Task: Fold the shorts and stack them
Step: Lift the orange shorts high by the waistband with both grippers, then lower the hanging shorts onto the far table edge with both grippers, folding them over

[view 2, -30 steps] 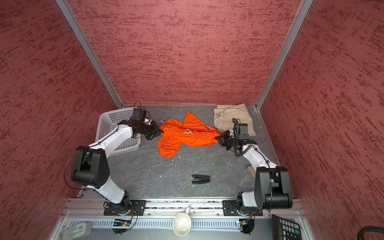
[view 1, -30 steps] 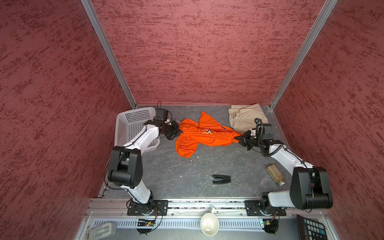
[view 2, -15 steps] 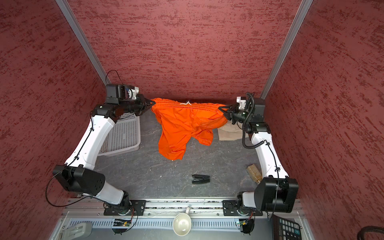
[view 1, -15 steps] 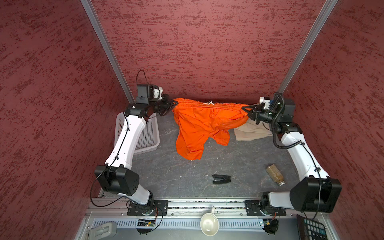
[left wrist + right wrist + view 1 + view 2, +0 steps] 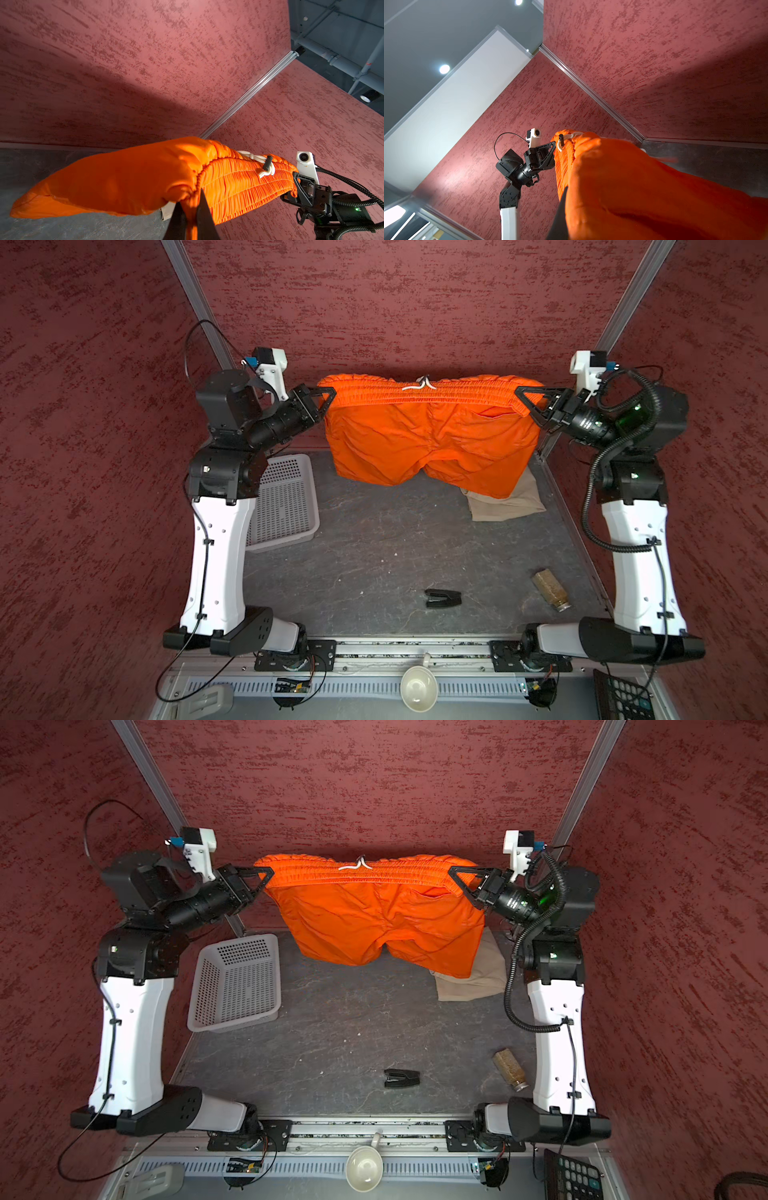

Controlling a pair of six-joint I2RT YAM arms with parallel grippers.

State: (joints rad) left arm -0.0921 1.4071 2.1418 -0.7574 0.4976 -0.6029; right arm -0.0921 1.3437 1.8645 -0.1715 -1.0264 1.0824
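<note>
shorts point(image 5: 623, 187): orange, waistband pinched in right gripper point(image 5: 565, 199)
far end: pinched by left gripper point(image 5: 553, 149)
drawstring point(image 5: 564, 138): white, midway between grippers

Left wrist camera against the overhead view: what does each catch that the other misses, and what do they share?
Only the left wrist view shows grey ceiling pipes beyond the red wall and a black toggle on the drawstring. Only a top view shows the white basket, a small black object and a jar on the table. Both show the orange shorts hanging stretched by the waistband between the left tool and the right tool, each shut on it.
</note>
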